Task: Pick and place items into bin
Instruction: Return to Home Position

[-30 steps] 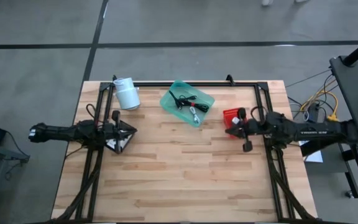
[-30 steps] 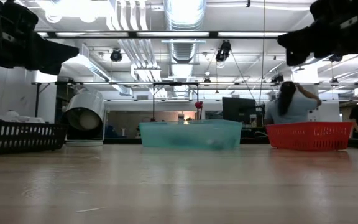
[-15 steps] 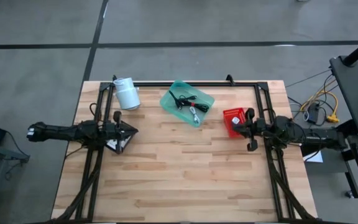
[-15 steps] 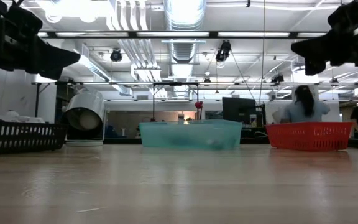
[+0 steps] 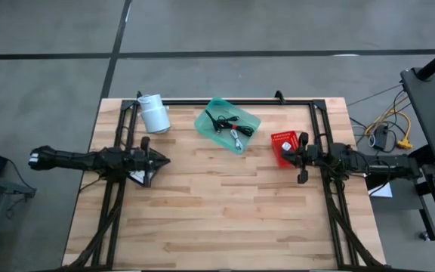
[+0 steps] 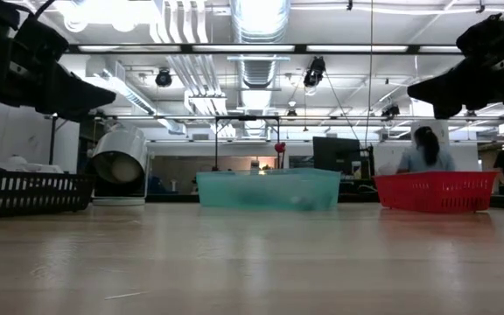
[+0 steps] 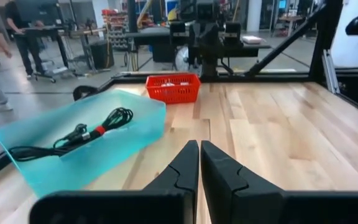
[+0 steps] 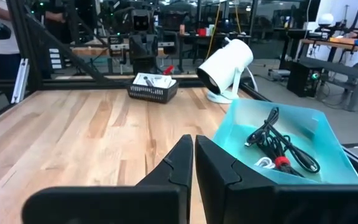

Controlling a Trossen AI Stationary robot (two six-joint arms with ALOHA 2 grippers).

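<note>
Though both closed, left claw (image 7: 199, 145) and right claw (image 8: 193, 139) well clear of the bin (image 5: 249, 121).

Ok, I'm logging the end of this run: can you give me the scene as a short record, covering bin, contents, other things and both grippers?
bin: teal tray, far middle of table
in bin: black cable
red basket: right of bin
white cylinder: left of bin
left gripper: shut, empty, over table's left side
right gripper: shut, empty, raised near red basket
</note>
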